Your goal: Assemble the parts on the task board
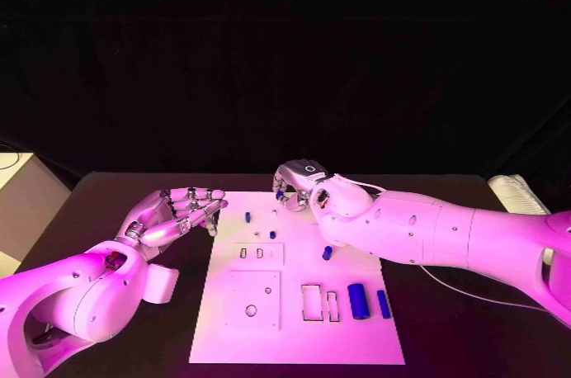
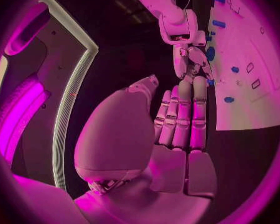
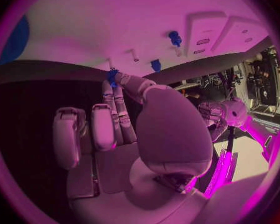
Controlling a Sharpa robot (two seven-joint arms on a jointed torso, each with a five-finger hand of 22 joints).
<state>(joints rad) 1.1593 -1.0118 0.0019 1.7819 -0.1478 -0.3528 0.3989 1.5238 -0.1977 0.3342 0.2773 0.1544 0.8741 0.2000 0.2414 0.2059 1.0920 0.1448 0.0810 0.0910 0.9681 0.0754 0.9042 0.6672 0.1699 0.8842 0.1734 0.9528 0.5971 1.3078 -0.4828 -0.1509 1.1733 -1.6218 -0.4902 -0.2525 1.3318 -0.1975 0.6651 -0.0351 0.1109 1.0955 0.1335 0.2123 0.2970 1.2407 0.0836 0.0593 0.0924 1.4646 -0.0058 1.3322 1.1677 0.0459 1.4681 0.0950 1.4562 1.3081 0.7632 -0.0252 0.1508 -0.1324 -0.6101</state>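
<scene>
Head view puts the white task board (image 1: pixel 298 312) in the middle of the black table (image 1: pixel 107 196), and most of the job looks undone to me. My right hand (image 1: pixel 307 186) is over the board's far edge, and from the right wrist view I read its fingers (image 3: pixel 115 102) as pinched on a small blue part (image 3: pixel 112 76) at their tips, just above the board near that edge; the other fingers there are curled in. My left hand (image 1: pixel 178 213) sits just off the board's left edge with its fingers stretched out side by side and nothing in them, as the left wrist view also suggests. Several blue parts lie loose on the board: two small ones (image 1: pixel 249 217) near the far left, one (image 1: pixel 327 252) at mid-board, and a thick blue cylinder (image 1: pixel 358 300) with a thinner blue bar (image 1: pixel 383 304) beside it toward the near right. The rectangular slots (image 1: pixel 312 302) next to them and the round hole (image 1: pixel 251 310) in the near-left block look unfilled. I judge the assembly barely begun, with one piece in hand and the rest waiting.
</scene>
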